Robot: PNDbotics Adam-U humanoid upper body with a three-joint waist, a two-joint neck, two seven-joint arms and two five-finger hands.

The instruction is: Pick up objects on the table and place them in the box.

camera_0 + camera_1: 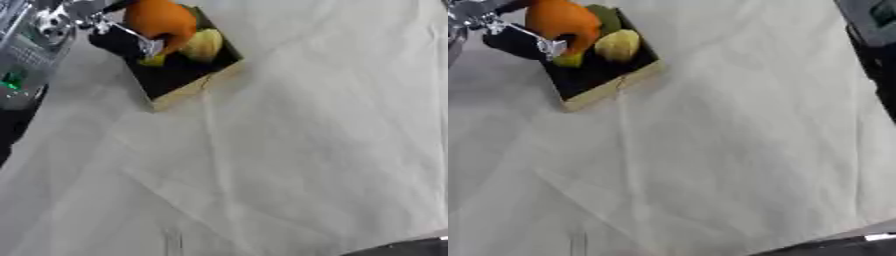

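A shallow box point(179, 94) with a pale wooden rim and a black inside lies askew at the upper left of the white cloth. In it sit a yellow fruit point(618, 45), a green piece point(605, 17) behind it and a small yellow-green bit point(569, 60). My left hand point(118, 39), black with silver fingers point(147, 46), reaches in from the upper left corner and is curled round a large orange fruit point(160, 20) over the box's far left part. The fruit is held clear of the box floor. My right hand does not show.
White creased cloth point(289, 150) covers the table. My left forearm, grey with a green light point(12, 80), lies along the left edge. A grey and black arm part point(875, 20) fills the top right corner. A dark strip point(407, 247) crosses the bottom right.
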